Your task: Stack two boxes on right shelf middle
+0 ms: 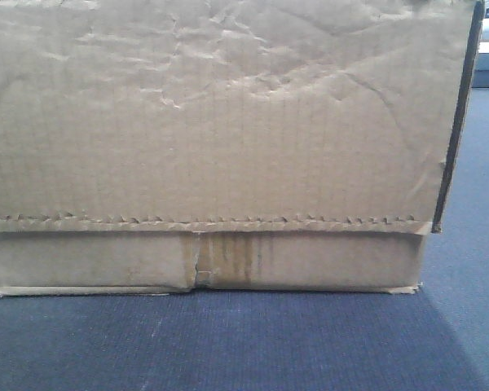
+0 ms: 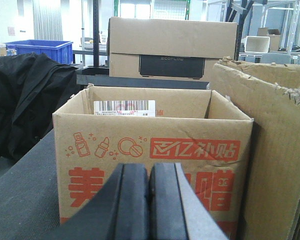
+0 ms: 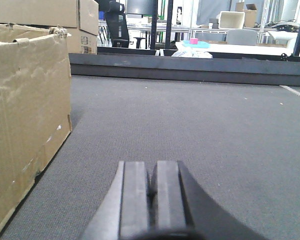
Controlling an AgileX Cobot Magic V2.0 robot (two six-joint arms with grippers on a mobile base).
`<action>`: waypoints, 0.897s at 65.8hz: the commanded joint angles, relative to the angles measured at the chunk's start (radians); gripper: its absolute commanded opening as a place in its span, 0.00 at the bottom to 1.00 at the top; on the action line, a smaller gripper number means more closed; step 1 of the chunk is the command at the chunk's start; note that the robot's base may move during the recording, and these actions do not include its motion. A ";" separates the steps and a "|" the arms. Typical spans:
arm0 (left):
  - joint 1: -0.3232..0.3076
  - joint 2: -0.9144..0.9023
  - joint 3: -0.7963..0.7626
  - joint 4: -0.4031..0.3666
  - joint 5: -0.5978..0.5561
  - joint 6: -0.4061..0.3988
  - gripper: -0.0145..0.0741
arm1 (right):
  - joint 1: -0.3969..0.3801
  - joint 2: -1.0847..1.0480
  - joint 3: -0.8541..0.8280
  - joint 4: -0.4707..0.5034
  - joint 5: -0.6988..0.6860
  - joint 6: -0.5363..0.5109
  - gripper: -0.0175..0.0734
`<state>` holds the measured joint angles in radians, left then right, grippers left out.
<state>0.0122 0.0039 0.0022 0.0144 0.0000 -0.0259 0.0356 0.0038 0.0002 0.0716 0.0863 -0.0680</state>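
Grey carpet (image 1: 244,342) spreads open before the tan box (image 1: 212,122) (zigzag-edged flap); left gripper (image 2: 149,200), right gripper (image 3: 152,195) both clenched.

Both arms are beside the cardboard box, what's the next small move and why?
Probably bring both arms inward against the sides of the tan box. The left tool and right tool are shut and empty; the box sits between them: on the right in the left wrist view, on the left in the right wrist view.
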 commanded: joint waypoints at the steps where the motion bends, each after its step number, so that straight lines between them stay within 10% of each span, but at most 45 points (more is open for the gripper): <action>1: 0.005 -0.004 -0.002 -0.005 -0.020 0.003 0.04 | -0.004 -0.004 0.000 0.000 -0.021 0.000 0.02; 59: 0.005 -0.004 -0.002 -0.014 -0.145 0.003 0.04 | -0.004 -0.004 0.000 0.000 -0.128 0.000 0.02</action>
<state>0.0122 0.0039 0.0022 0.0119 -0.0739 -0.0259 0.0356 0.0038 0.0002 0.0716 0.0255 -0.0680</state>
